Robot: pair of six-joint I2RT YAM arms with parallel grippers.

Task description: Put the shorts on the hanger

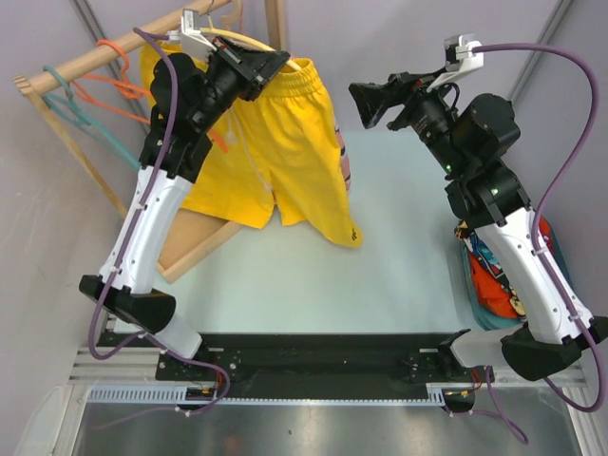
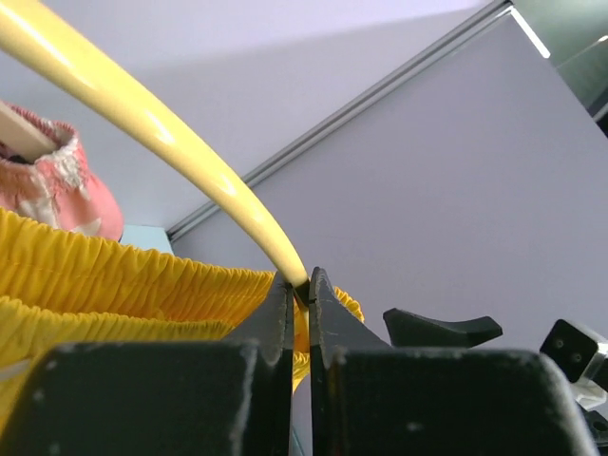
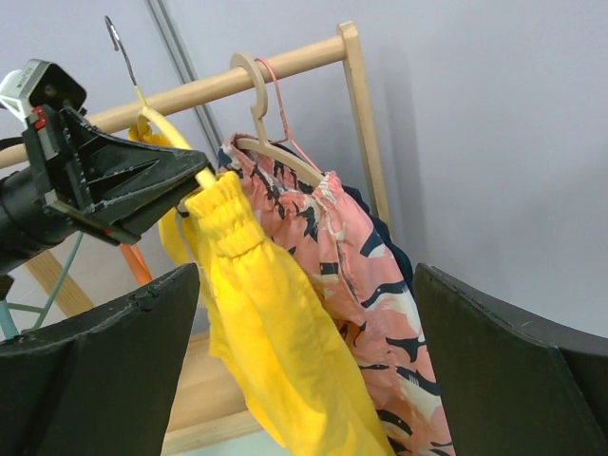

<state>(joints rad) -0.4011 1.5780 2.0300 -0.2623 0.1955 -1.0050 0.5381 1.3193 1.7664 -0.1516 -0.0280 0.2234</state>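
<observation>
Upper left, my left gripper pinches the hanger tip at the shorts; right gripper spread; I'd let go gently, no tugging.

Pink printed shorts hang on a wooden hanger from the wooden rail

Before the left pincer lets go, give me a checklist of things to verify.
1. Left pincer shut on the thin pale-yellow plastic hanger: ok.
2. Bright yellow fabric shorts hanging with their waistband up at that hanger: ok.
3. Waistband over both hanger arms: cannot tell.
4. Hanger hook seated on the wooden rail: cannot tell.
5. Right pincer open and apart from the shorts: ok.
6. Pink patterned shorts apart from the yellow pair: cannot tell.
</observation>
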